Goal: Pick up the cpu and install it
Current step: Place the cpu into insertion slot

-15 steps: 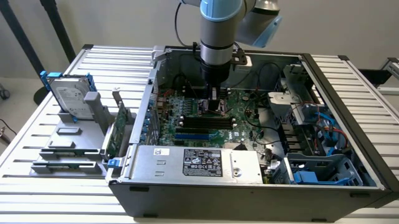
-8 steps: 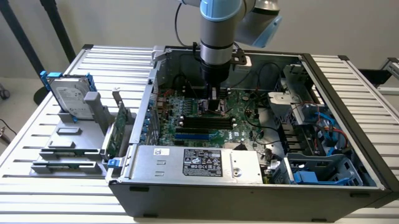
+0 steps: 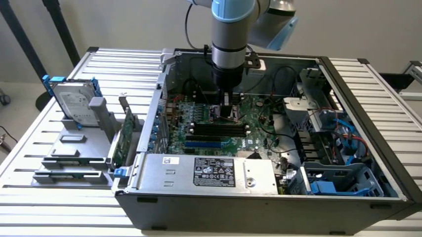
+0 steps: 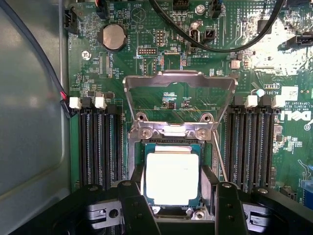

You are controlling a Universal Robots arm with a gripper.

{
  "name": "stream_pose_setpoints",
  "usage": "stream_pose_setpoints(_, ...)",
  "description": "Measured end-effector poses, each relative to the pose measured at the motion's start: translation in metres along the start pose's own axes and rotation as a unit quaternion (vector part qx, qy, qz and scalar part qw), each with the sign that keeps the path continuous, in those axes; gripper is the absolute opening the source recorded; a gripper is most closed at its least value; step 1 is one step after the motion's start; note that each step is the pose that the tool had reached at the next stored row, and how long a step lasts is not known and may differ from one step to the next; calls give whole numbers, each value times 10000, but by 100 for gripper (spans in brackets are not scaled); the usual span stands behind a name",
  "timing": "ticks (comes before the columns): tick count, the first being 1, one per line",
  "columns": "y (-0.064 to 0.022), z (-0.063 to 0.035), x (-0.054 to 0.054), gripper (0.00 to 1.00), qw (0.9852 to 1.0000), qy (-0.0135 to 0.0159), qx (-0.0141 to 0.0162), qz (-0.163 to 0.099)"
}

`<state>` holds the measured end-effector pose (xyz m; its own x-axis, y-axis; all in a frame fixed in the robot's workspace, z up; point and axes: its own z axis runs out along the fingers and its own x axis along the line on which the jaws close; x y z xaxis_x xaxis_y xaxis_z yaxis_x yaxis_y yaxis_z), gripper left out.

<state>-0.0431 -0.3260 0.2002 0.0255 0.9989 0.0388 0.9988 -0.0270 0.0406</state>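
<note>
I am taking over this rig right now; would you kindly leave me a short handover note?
The tool: low inside the computer case, over the socket; its jaws are well apart.
The cpu: at the socket, squarely lined up; seated or just above, unclear.
Done: cpu brought to the socket.
Left: seating unconfirmed; load plate stands open.

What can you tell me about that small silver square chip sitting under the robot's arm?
The cpu is a thin square chip: a pale, shiny metal top on a narrow green rim. It sits flat and level at the socket of the green motherboard, between memory slots, the metal retention frame swung open beside it. The gripper hangs right over it; contact cannot be told.
</note>
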Motion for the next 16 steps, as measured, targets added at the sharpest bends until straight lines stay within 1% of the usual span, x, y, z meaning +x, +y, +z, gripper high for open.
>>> stream_pose_setpoints(1,0,6,0,54,10000,-7,-1,0)
stream_pose_setpoints(11,-1,14,-1,54,10000,-21,-1,-1)
stream_pose_setpoints(16,-4,14,0,54,10000,-21,-1,-1)
